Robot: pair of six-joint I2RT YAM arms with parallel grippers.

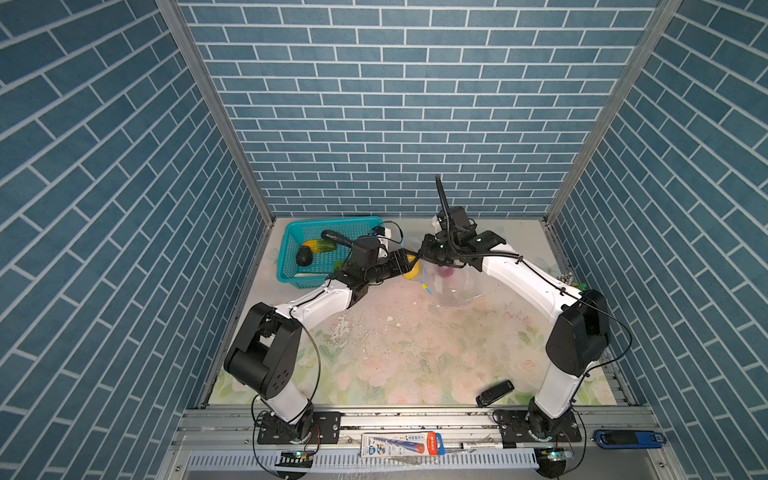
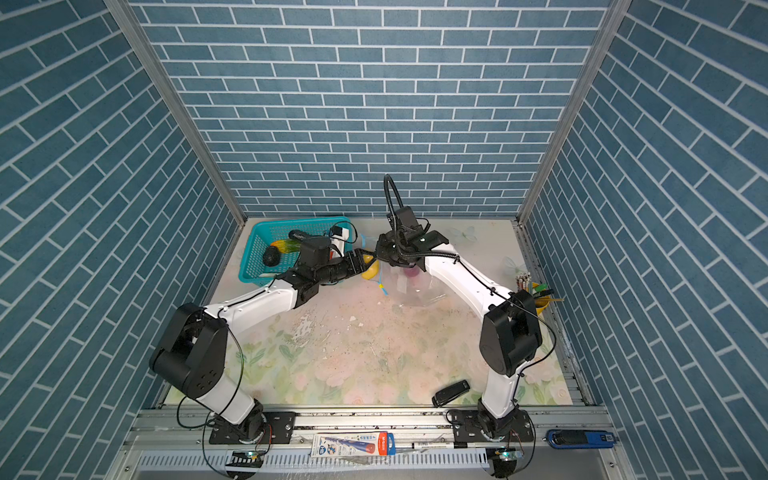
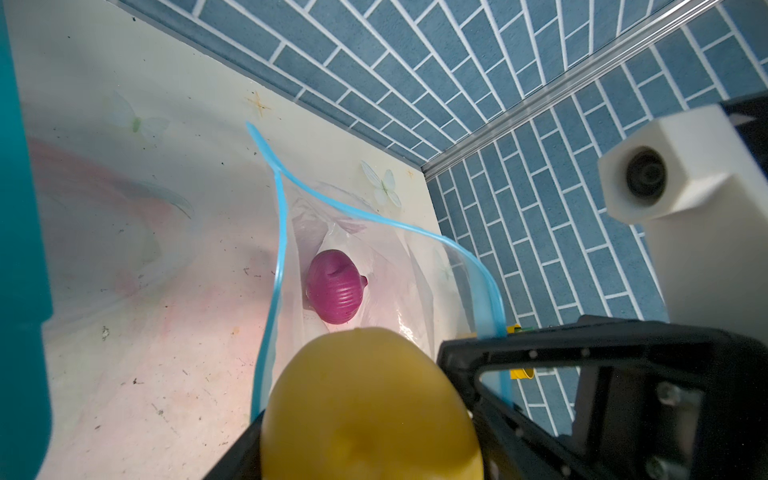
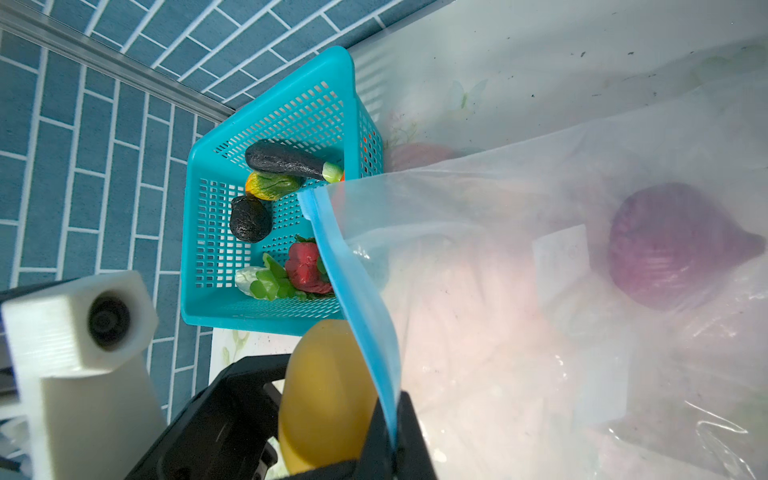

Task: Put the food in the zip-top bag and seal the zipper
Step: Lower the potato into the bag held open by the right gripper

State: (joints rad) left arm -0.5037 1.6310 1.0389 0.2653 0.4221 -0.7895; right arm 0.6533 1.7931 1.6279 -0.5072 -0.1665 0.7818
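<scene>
One yellow fruit (image 3: 370, 411) clamped by left gripper (image 1: 406, 261) — right gripper (image 4: 391, 432) pinches zipper (image 4: 353, 282); one onion (image 3: 337, 287) inside bag (image 4: 498, 291).

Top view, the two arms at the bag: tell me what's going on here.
The left gripper holds the yellow fruit at the open mouth of the zip-top bag, not yet dropped in. The right gripper is clamped on the blue zipper, lifting that edge. A purple onion already lies inside. The eggplant and other toy food lie in the teal basket.
</scene>
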